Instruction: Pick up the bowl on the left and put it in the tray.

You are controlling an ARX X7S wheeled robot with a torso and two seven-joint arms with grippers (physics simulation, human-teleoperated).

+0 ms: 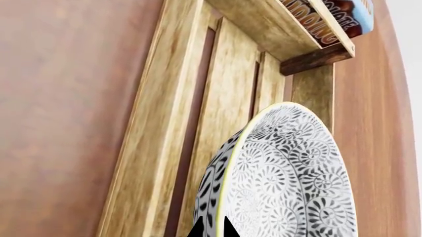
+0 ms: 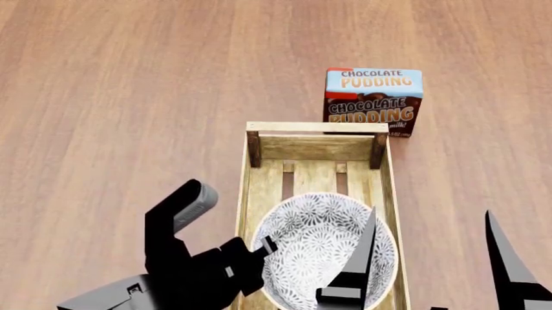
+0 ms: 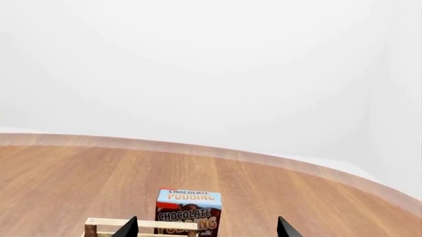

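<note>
The bowl (image 2: pixel 324 248), white with a dense grey-blue floral pattern, sits within the near half of the tray (image 2: pixel 315 128), a light-wood slatted crate, and spans nearly its whole width. My left gripper (image 2: pixel 264 247) is shut on the bowl's left rim. In the left wrist view its two dark fingertips (image 1: pixel 213 229) straddle the rim of the bowl (image 1: pixel 290 177) over the slats of the tray (image 1: pixel 228 98). I cannot tell whether the bowl rests on the slats. My right gripper (image 2: pixel 430 212) stands open and empty, right of the bowl; its tips (image 3: pixel 207 227) frame the chocolate pudding box.
A chocolate pudding box (image 2: pixel 373 100) stands just beyond the tray's far right corner, also seen as a chocolate pudding box (image 3: pixel 189 210) and a chocolate pudding box (image 1: pixel 336 19). The brown wooden table (image 2: pixel 112 97) runs to a curved far edge (image 3: pixel 277 160).
</note>
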